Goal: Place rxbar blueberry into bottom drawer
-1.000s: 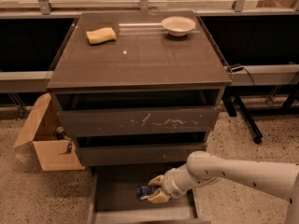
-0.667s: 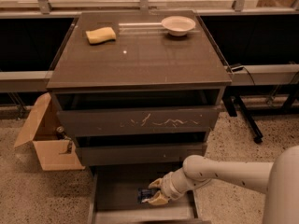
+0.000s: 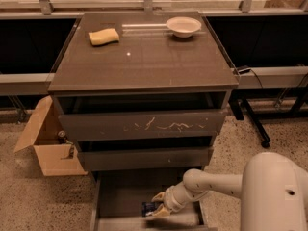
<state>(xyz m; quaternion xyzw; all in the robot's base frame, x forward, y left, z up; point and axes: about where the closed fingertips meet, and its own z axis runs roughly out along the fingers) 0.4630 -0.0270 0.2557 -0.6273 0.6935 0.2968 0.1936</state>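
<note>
The bottom drawer (image 3: 120, 196) is pulled open at the foot of the cabinet, its flat floor showing. My gripper (image 3: 157, 205) reaches in from the right, low over the drawer floor near its front. Its pale fingers (image 3: 159, 197) are closed on the rxbar blueberry (image 3: 148, 208), a small dark blue bar that sticks out to the left between them. The bar is just above or touching the drawer floor; I cannot tell which.
A yellow sponge (image 3: 103, 36) and a white bowl (image 3: 183, 26) lie on the cabinet top. The scratched top drawer front (image 3: 144, 124) and the middle drawer (image 3: 144, 158) overhang the open drawer. An open cardboard box (image 3: 50, 148) stands on the floor at the left.
My gripper with the bar has sunk slightly lower into the bottom drawer. The arm's elbow now fills more of the lower right corner.
</note>
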